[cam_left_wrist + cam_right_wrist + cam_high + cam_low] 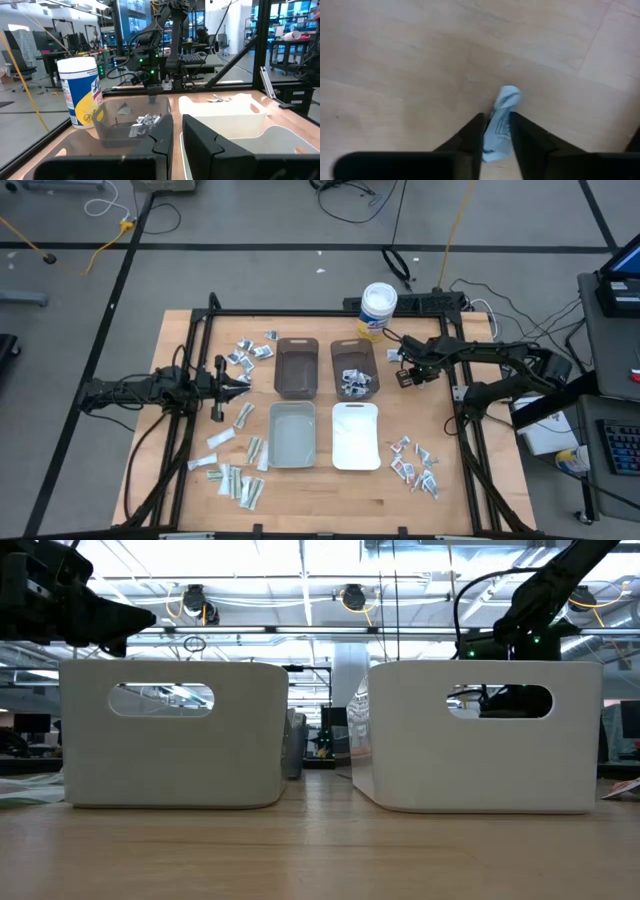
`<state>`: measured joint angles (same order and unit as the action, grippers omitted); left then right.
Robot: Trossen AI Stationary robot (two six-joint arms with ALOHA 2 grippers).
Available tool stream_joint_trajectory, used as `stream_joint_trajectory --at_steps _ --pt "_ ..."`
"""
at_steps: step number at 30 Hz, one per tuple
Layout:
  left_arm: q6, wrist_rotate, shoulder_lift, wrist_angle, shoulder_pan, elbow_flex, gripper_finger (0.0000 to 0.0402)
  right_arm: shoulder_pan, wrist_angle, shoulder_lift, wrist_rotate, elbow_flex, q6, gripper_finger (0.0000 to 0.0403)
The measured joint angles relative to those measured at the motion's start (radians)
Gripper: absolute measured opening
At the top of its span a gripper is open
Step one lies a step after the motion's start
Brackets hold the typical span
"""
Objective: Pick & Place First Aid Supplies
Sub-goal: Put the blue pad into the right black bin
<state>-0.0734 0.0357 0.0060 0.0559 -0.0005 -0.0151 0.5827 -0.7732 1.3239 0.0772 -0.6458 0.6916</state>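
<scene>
Right wrist view: dark fingers (525,142) pinching crumpled pale packet (501,120) between them, over smooth light wood table (395,65).

High view: you are seeing right gripper (407,375) hanging just beside brown bin (355,368), which is holding several packets. Left gripper (236,383) waiting beside other brown bin (296,367), fingers pressed nearly together, holding nothing. Flat packets scattered (238,475) near grey bin (291,433); more (415,465) beside white bin (355,435).

Low view: two matte bins with oval handle slots filling frame.

Left wrist view: round white tub (80,90) standing beside translucent brown bin.
</scene>
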Motion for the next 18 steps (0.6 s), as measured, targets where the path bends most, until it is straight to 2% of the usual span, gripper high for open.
stream_joint_trajectory --at_steps 4,11,18 --pt "0.0 0.0 0.0 0.0 0.0 0.0 0.0047 0.0 0.0 -0.001 0.001 0.0 -0.032 0.0009" --pt "0.0 0.0 0.0 0.0 0.0 0.0 0.0047 -0.001 -0.036 0.0 0.003 -0.018 -0.049 0.0003" --pt "0.0 0.0 0.0 0.0 0.0 0.0 0.0047 -0.03 -0.237 0.0 0.003 -0.194 -0.095 0.0001"
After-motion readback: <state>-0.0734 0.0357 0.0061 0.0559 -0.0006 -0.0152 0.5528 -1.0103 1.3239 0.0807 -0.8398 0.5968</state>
